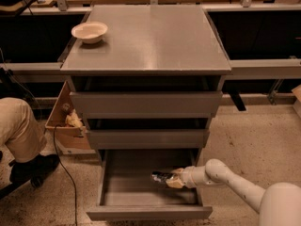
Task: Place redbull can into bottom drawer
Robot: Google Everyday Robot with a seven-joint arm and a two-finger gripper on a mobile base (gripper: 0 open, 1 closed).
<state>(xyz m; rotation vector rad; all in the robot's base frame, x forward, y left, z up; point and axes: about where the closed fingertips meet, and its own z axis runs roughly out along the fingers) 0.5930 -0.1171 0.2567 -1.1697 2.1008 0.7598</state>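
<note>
The bottom drawer [148,213] of the grey cabinet is pulled open, showing its deep grey tray. My gripper [171,179] reaches in from the right, over the drawer's right side, and is shut on the redbull can [161,176]. The can lies on its side, pointing left, just above the drawer floor near the right half. The white arm [235,182] stretches in from the lower right corner.
A white bowl [89,32] sits on the cabinet top at the back left. The two upper drawers [146,105] are nearly shut. A cardboard box [66,121] and a person's leg [19,131] are to the left. A cable [63,173] lies on the floor.
</note>
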